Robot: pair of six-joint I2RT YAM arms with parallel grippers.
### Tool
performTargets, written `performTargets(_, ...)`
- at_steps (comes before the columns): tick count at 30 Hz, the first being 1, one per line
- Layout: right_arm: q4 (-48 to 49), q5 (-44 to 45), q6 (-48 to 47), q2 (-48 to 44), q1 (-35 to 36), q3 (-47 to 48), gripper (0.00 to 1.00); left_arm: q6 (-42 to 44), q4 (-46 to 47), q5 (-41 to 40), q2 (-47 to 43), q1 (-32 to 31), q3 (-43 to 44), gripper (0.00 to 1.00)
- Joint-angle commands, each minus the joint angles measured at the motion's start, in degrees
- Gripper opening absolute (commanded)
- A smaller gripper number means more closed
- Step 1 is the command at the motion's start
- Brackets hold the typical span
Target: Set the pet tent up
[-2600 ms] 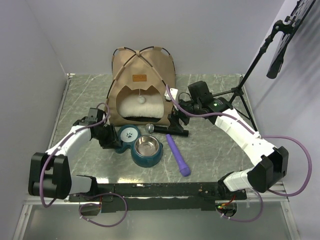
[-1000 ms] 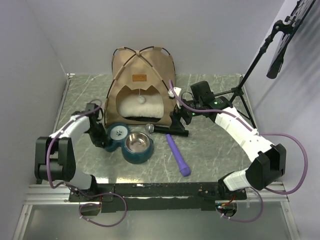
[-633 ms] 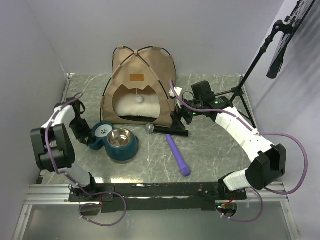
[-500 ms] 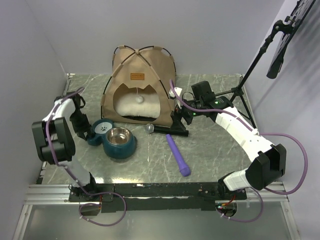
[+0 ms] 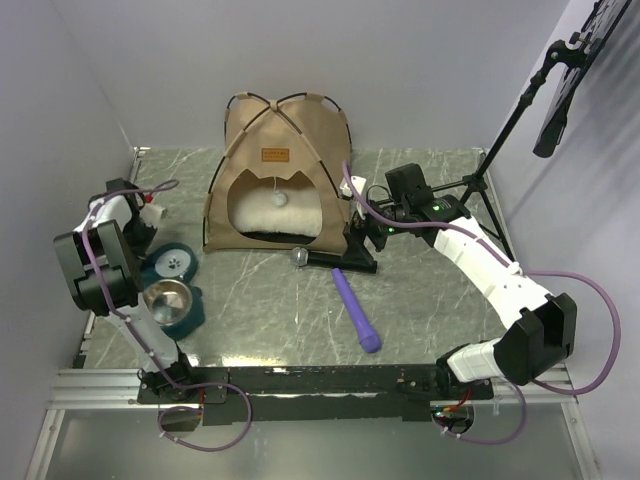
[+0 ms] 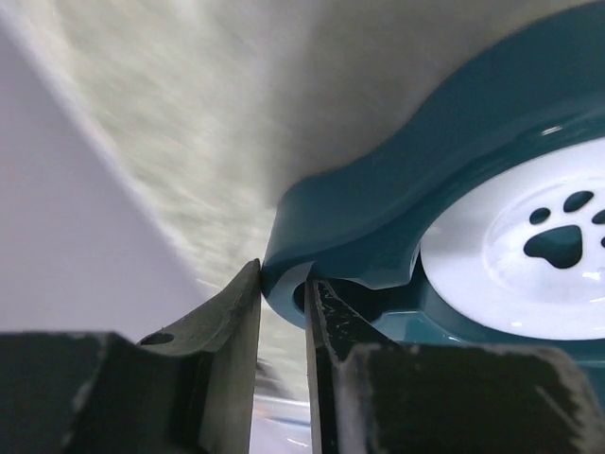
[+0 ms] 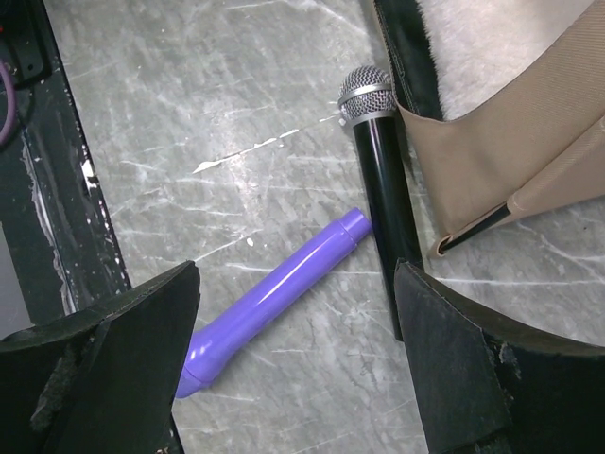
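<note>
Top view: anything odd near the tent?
A microphone lies against the front right corner of the pet tent, with a purple tube beside it; neither looks like pet gear. The teal bowl stand sits at the left edge of the table, its rim pinched by the left gripper.

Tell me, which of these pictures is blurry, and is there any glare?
Left wrist view: the marble table is smeared into streaks, while the teal feeder stays fairly crisp. Right wrist view: sharp, with a soft sheen along the purple tube; its own fingers are dark and soft-edged. Top view: even light, a pale shine in the steel bowl.
</note>
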Motion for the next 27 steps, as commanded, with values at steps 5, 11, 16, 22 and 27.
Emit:
performTargets(5, 1.04, -2.00, 0.55, -1.05, -0.47, 1.29, 0.90, 24.52, 5.31, 4.42, 9.92, 0.62, 18.32, 0.01)
performTargets(11, -0.80, -1.03, 0.81, -2.01, -0.46, 4.10, 0.91, 32.91, 11.92, 5.99, 7.39, 0.71, 15.51, 0.56)
performTargets(16, -0.19, 2.13, 2.30, -5.08, -0.46, 5.60, 0.94, 24.66, 6.64, 14.43, 3.08, 0.71, 24.82, 1.00)
performTargets(22, 3.06, 11.78, 5.46, -10.97, -1.52, 5.87, 1.00, 9.46, 0.93, 21.72, -3.41, 0.71, 37.30, 1.00)
performTargets(27, 6.40, 16.90, 9.68, -16.60, -5.20, 3.58, 1.00, -4.44, -6.27, 28.92, -9.30, 0.54, 44.70, 1.00)
